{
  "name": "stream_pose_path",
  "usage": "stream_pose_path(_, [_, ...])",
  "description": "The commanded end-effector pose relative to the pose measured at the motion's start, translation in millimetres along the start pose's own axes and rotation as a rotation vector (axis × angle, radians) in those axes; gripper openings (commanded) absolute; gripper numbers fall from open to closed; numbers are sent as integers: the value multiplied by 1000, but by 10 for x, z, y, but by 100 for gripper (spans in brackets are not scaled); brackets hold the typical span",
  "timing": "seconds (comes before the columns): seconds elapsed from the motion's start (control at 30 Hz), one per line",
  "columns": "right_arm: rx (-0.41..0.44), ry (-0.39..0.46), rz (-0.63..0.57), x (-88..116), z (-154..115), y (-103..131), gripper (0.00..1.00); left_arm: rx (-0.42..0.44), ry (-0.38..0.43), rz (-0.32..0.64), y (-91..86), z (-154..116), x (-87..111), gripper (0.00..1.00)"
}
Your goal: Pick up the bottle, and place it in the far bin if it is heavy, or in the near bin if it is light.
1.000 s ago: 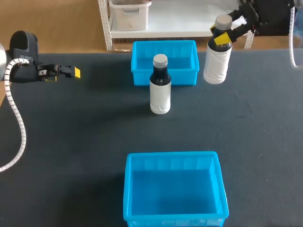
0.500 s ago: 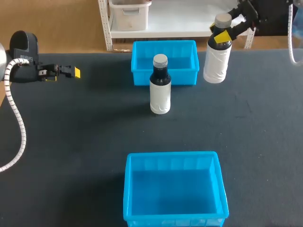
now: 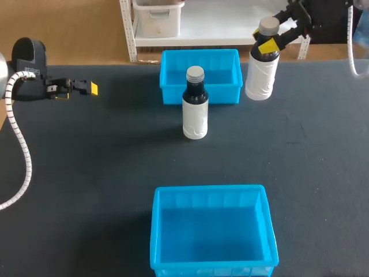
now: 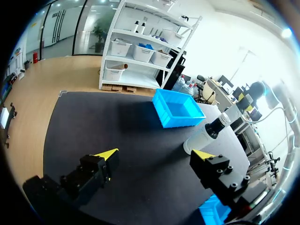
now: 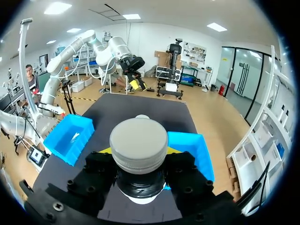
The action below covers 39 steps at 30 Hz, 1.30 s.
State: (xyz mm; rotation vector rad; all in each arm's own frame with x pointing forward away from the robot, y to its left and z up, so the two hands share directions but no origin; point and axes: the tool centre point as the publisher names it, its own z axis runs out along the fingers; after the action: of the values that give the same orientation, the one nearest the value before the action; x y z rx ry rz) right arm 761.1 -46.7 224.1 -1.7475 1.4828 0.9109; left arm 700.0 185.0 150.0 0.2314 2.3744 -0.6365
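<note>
Two dark bottles with white labels and grey caps are in view. One bottle (image 3: 195,109) stands upright on the table just in front of the far bin (image 3: 173,92). The other bottle (image 3: 258,75) hangs slightly tilted to the right of the far bin, with my right gripper (image 3: 268,45) shut on its neck. In the right wrist view its cap (image 5: 138,140) fills the space between the fingers. The near bin (image 3: 158,231) sits at the table's front edge. My left gripper (image 3: 89,88) stays open over the far left of the table, its fingers (image 4: 105,157) wide apart around nothing.
Both blue bins hold nothing. Dark table mat (image 3: 86,173) lies bare between the bins and on both sides. The left wrist view shows the far bin (image 4: 180,110) and the standing bottle (image 4: 206,136) ahead of my left gripper.
My right gripper has carried its bottle slightly left, toward the far bin. The left arm and the standing bottle have not moved.
</note>
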Motion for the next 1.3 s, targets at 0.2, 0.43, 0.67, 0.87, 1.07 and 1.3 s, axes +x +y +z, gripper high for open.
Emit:
stream_pose_path(0.2, [-50, 2, -17, -89, 85, -291, 0, 0, 0, 0, 0, 0, 0, 100])
stream_pose_path(0.43, [-74, 12, -27, -156, 161, -402, 0, 0, 0, 0, 0, 0, 0, 100])
stream_pose_path(0.67, [-85, 13, -40, -206, 211, -474, 0, 0, 0, 0, 0, 0, 0, 100])
stream_pose_path(0.87, [-88, 17, -43, -229, 235, -522, 0, 0, 0, 0, 0, 0, 0, 100])
stream_pose_path(1.07, [-96, 21, -43, -244, 266, -566, 0, 0, 0, 0, 0, 0, 0, 100])
stream_pose_path(1.3, [-106, 23, -46, -256, 292, -617, 0, 0, 0, 0, 0, 0, 0, 100])
